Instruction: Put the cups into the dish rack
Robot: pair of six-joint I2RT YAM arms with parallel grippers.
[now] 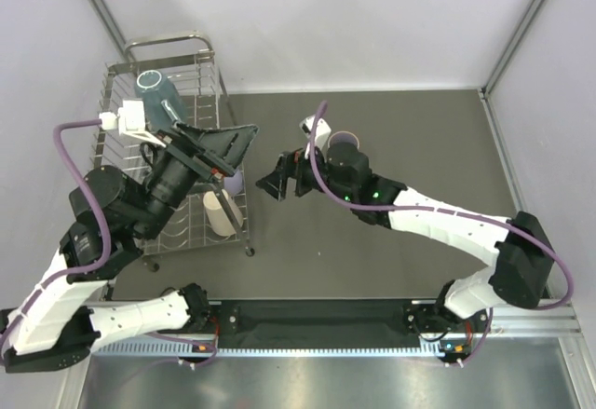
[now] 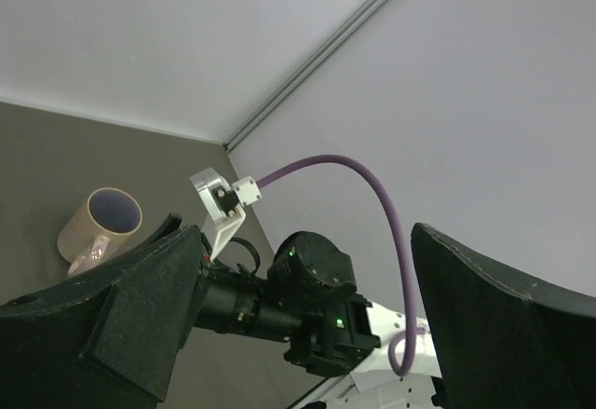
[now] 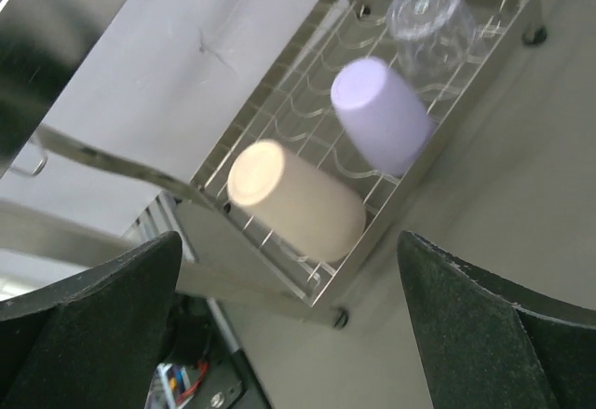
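Observation:
The silver wire dish rack (image 1: 116, 148) stands at the left. A teal cup (image 1: 154, 86) lies at its far end and a beige tumbler (image 1: 221, 211) near its front. In the right wrist view the rack (image 3: 279, 92) holds the beige tumbler (image 3: 298, 199), a lavender tumbler (image 3: 382, 115) and a clear glass (image 3: 428, 13). A pink handled mug (image 1: 343, 139) stands on the table behind the right wrist; it also shows in the left wrist view (image 2: 102, 223). My left gripper (image 1: 228, 148) hovers open and empty over the rack. My right gripper (image 1: 284, 181) is open and empty just right of the rack.
The dark table (image 1: 400, 129) is bounded by white walls at the back and sides. The rack's tall chrome tube frame (image 1: 168, 44) rises at the far end. The right arm (image 2: 307, 297) stretches between the mug and the rack.

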